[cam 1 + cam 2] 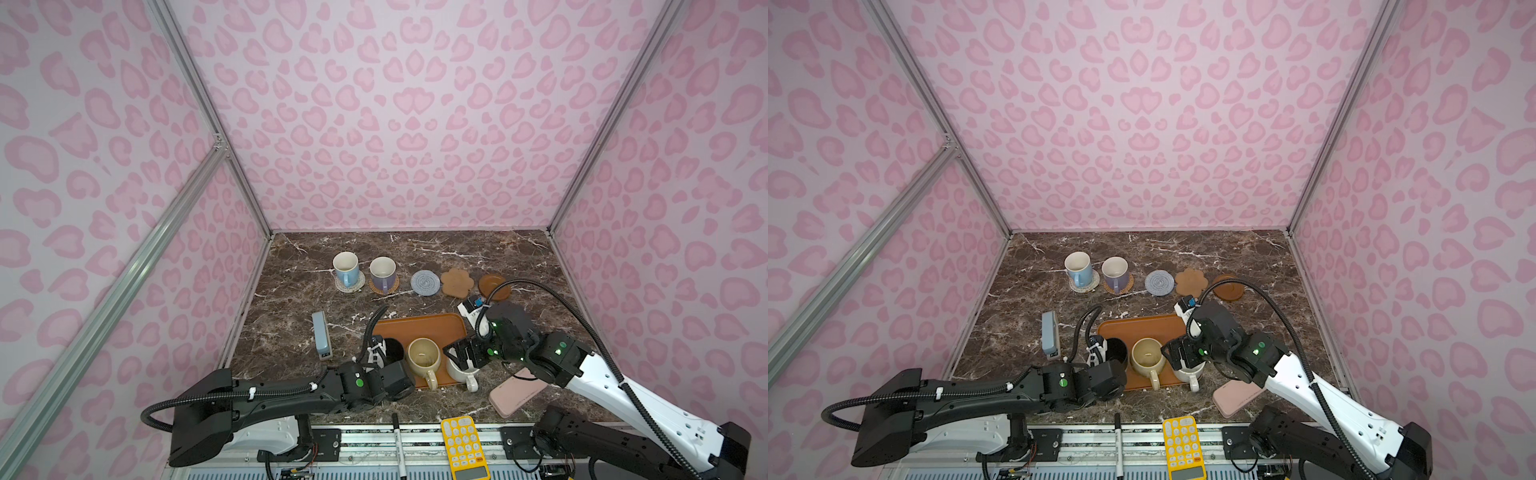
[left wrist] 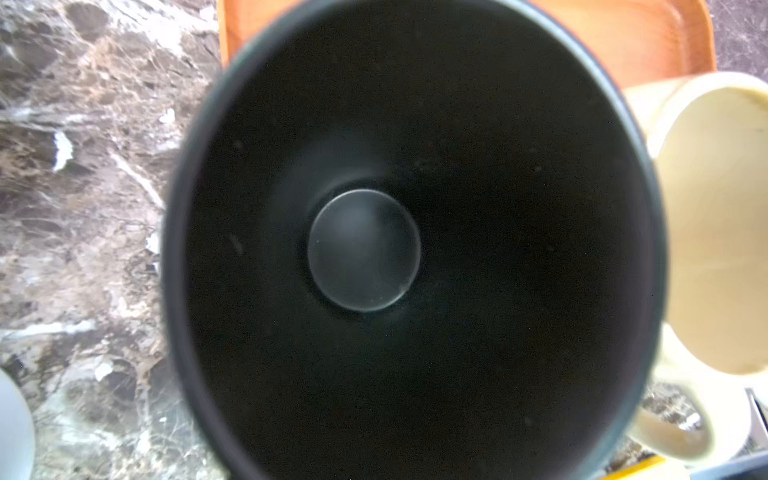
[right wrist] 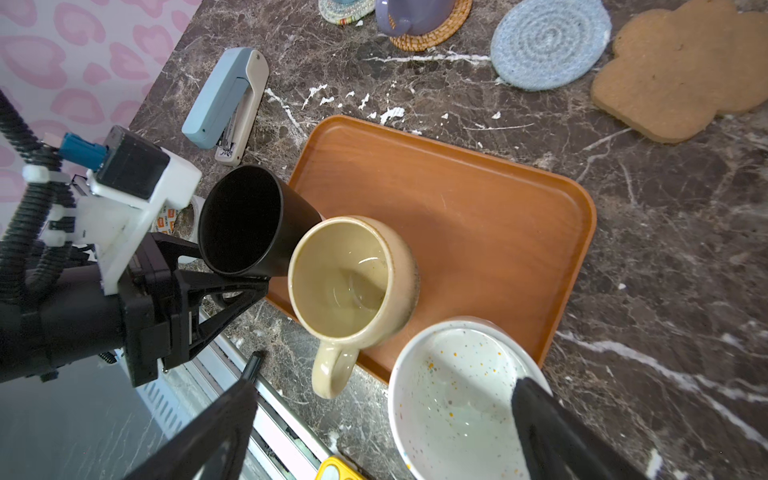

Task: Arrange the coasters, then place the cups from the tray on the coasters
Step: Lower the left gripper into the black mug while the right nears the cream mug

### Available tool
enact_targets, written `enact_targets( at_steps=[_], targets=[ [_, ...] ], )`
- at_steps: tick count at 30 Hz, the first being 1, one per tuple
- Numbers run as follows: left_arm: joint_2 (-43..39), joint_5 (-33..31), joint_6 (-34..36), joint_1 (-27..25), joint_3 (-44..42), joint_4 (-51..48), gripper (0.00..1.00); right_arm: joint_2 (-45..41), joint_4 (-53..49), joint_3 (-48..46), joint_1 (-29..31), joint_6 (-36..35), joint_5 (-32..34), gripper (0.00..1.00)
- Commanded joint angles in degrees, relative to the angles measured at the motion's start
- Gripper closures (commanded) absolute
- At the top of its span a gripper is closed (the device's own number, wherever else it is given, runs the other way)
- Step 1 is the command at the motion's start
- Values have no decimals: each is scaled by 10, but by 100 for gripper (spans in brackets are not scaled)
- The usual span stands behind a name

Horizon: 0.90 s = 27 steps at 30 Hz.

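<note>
Likely rigid, slick and breakable, the black mug stood at the edge of the tray, best taken by its handle, where the left gripper sat half-closed, hold unclear, while the right gripper gaped wide.

Top views share tabletop; wrist cameras hover close.

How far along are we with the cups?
Done: five coasters lined up; light blue mug and lavender mug sit on two. Now: left claw is closing on the black mug; right claw open over the speckled mug. Left: those plus the cream mug on the tray.
</note>
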Motion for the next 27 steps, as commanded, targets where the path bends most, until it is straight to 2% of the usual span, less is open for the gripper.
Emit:
enact_targets(
  at_steps=[1, 4, 8, 14, 16, 22, 27],
  targets=[
    [15, -28, 4, 0, 16, -9, 59, 2, 16, -4, 2, 7, 11, 3],
    [32, -31, 5, -1, 26, -20, 62, 3, 16, -3, 3, 7, 17, 3],
    [36, -35, 5, -2, 34, -31, 75, 1, 16, -3, 5, 9, 19, 4],
    [19, -44, 13, -1, 41, -49, 88, -7, 21, -14, 7, 20, 27, 5],
    [15, -48, 16, -1, 46, -57, 95, -9, 25, -19, 8, 26, 27, 5],
    [1, -26, 35, 0, 52, -52, 97, -14, 53, -33, 25, 43, 23, 8],
    [-22, -48, 53, 0, 88, -90, 97, 5, 92, -39, 58, 66, 29, 8]
  ],
)
